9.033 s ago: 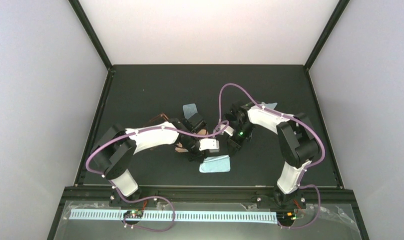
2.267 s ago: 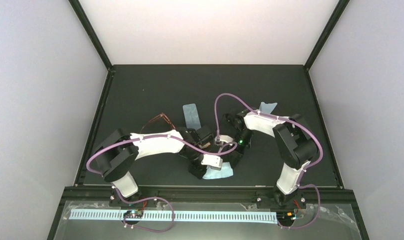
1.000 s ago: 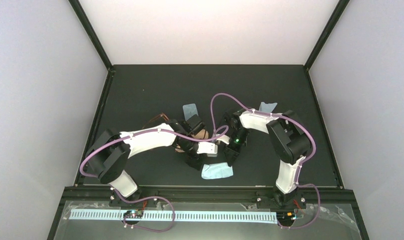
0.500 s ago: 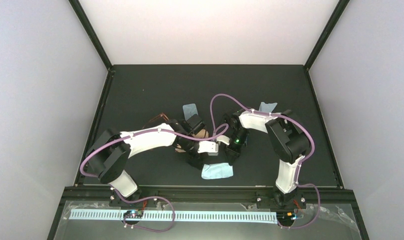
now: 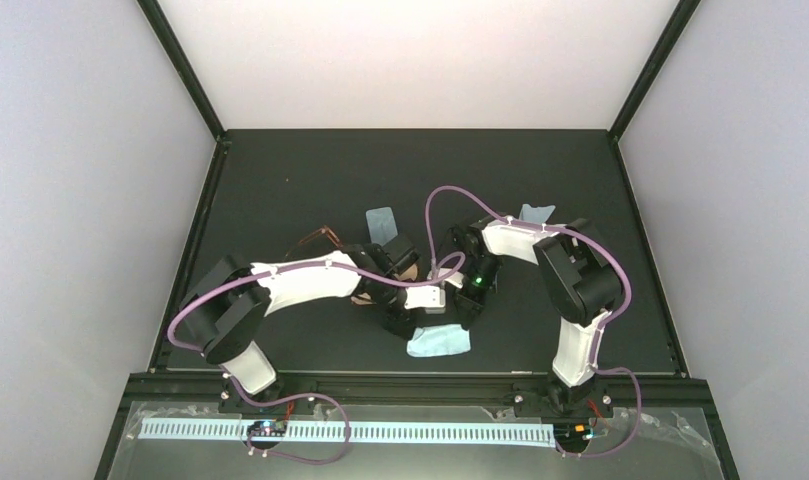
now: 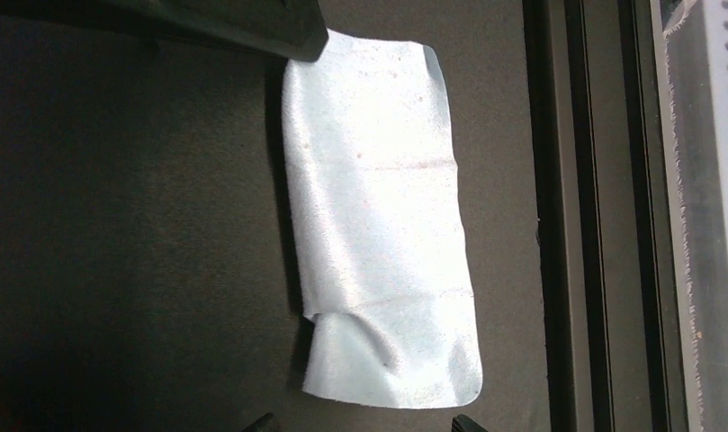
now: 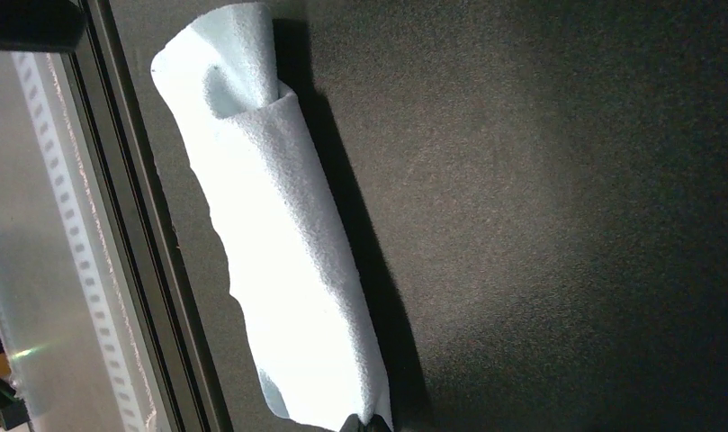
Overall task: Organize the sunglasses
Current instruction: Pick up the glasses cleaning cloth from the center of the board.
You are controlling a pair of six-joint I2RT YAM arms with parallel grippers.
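Note:
The reddish-brown sunglasses (image 5: 316, 240) lie on the dark mat, just behind the left arm's forearm. The black sunglasses are hidden or out of view. My left gripper (image 5: 404, 322) is open and empty, its tips (image 6: 362, 423) just short of the near end of a light blue cloth (image 6: 378, 225). My right gripper (image 5: 467, 312) is shut, its tips (image 7: 364, 423) pinching the raised edge of the same cloth (image 7: 279, 252), which lies near the table's front edge (image 5: 438, 342).
A tan case (image 5: 407, 267) is partly covered by the left arm's wrist. A blue-grey piece (image 5: 382, 218) and another light blue cloth (image 5: 536, 213) lie further back. The black front rail (image 6: 567, 216) runs just beyond the cloth.
Both wrists and the cloth have shifted slightly to the right and forward over the last second. Since 9 s ago the cloth has moved closer to the front edge.

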